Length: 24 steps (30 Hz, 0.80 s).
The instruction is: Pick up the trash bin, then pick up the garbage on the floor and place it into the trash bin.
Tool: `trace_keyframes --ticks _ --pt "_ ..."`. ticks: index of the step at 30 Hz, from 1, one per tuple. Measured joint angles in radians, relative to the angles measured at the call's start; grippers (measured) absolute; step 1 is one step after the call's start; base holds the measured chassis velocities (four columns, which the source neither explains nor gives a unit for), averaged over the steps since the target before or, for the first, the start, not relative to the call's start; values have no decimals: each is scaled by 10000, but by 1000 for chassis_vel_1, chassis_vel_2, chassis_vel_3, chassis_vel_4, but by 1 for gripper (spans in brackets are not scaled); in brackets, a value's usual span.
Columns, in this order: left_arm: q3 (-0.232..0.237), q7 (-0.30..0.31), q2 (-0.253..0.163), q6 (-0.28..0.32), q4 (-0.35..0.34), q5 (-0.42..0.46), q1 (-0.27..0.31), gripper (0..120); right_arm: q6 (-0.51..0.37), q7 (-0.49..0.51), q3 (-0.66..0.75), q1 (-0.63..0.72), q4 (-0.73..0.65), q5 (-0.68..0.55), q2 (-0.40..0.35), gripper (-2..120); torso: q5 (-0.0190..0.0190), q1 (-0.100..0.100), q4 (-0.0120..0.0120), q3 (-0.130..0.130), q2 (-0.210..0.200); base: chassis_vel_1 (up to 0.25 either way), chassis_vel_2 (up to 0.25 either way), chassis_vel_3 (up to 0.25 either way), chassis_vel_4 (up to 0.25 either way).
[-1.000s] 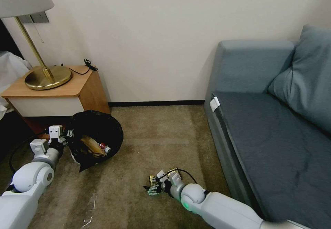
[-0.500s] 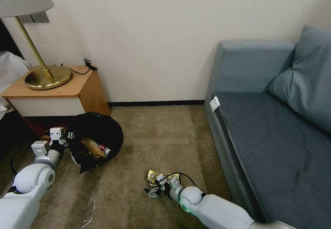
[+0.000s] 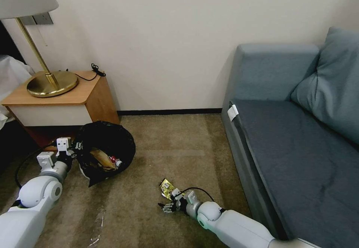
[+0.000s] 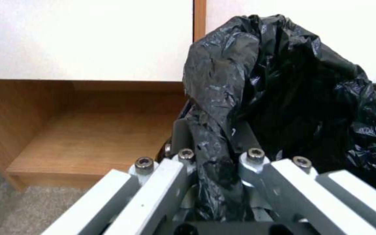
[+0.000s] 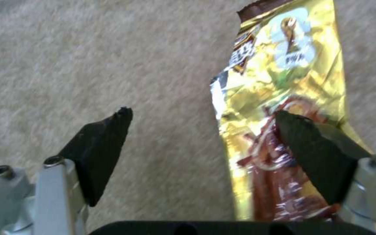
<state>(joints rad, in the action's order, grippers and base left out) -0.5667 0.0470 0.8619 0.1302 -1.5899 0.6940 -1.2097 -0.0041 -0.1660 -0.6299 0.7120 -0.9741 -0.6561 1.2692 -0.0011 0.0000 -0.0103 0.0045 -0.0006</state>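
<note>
While the left end effector (image 4: 216,156) is clamped on the black liner at the rim of the bin (image 3: 106,151) beside the nightstand (image 3: 60,104), the right end effector (image 5: 201,143) sits low over the carpet (image 3: 168,143) — fingers spread wide, gripping nothing. The gold wrapper (image 5: 284,98) lies flat there, one fingertip (image 5: 314,153) over its edge; paper and a bottle lie inside the bin.

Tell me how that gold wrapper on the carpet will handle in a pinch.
The gold wrapper looks thin and creased, so probably floppy and very light. Its glossy foil may slip between the open right gripper. Lying flat on carpet, it could be hard to catch.
</note>
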Motion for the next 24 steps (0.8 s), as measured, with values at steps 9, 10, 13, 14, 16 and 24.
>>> trace_keyframes --ticks 9,10,13,14,16,24 --pt "249 -8 118 -35 136 12 243 4 230 -295 165 -105 424 -30 5 95 0 0 -1 0 0 0 0 0 0" --pt "249 -8 118 -35 136 12 243 4 230 -295 165 -105 424 -30 5 95 0 0 -1 0 0 0 0 0 0" --pt "312 -6 147 -44 139 14 289 4 280 -360 200 -77 511 -10 21 95 1 0 -2 0 0 0 0 0 0" --pt "374 -5 179 -45 139 16 309 4 331 -446 263 -58 630 27 43 95 1 1 -3 0 0 0 0 0 0" --pt "401 -6 198 -46 139 17 314 4 367 -504 312 -54 710 60 61 94 1 0 -2 0 0 0 0 0 0" --pt "488 2 261 -58 160 16 402 4 486 -776 458 -17 924 116 69 75 1 0 -1 0 0 0 0 0 0"
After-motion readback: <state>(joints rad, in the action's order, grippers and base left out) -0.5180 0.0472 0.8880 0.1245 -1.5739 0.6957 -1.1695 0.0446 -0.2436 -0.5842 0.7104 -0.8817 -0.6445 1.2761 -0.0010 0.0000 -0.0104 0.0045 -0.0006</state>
